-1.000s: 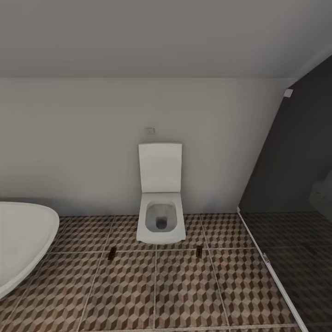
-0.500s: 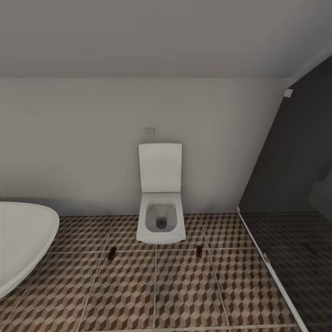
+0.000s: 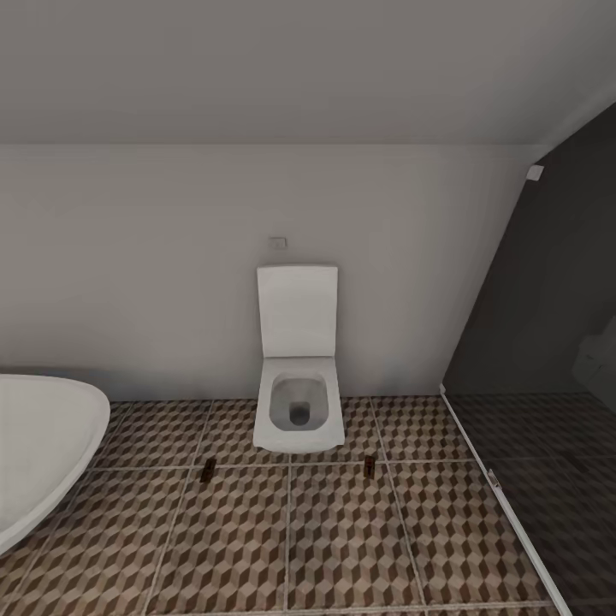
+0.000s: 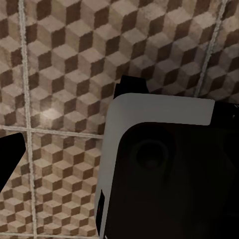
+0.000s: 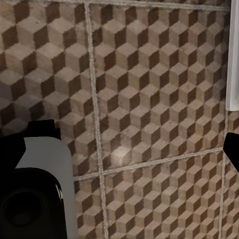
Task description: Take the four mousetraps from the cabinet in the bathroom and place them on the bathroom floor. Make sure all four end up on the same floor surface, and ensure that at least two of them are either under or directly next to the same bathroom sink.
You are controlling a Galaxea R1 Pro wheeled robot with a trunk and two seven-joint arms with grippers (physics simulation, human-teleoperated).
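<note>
Two mousetraps lie on the cube-patterned bathroom floor [image 3: 334, 539] in the head view. One mousetrap [image 3: 208, 469] is in front of the toilet's left corner and the other mousetrap [image 3: 370, 465] is in front of its right corner. The cabinet and the sink are out of view. In the left wrist view, my left gripper [image 4: 119, 149] hangs over bare floor tiles [image 4: 59, 64], with a dark fingertip [image 4: 10, 157] at the picture's edge. In the right wrist view, my right gripper [image 5: 124, 149] is also over tiles [image 5: 149, 74], its fingertips [image 5: 232, 149] wide apart and nothing between them.
A white square toilet [image 3: 299, 376] stands against the back wall. A white rounded bathtub [image 3: 38, 445] curves in at the left. The dark glass shower screen [image 3: 530, 342] and its floor rail [image 3: 505, 505] close off the right. A white and black robot part [image 4: 164, 169] shows near the left gripper.
</note>
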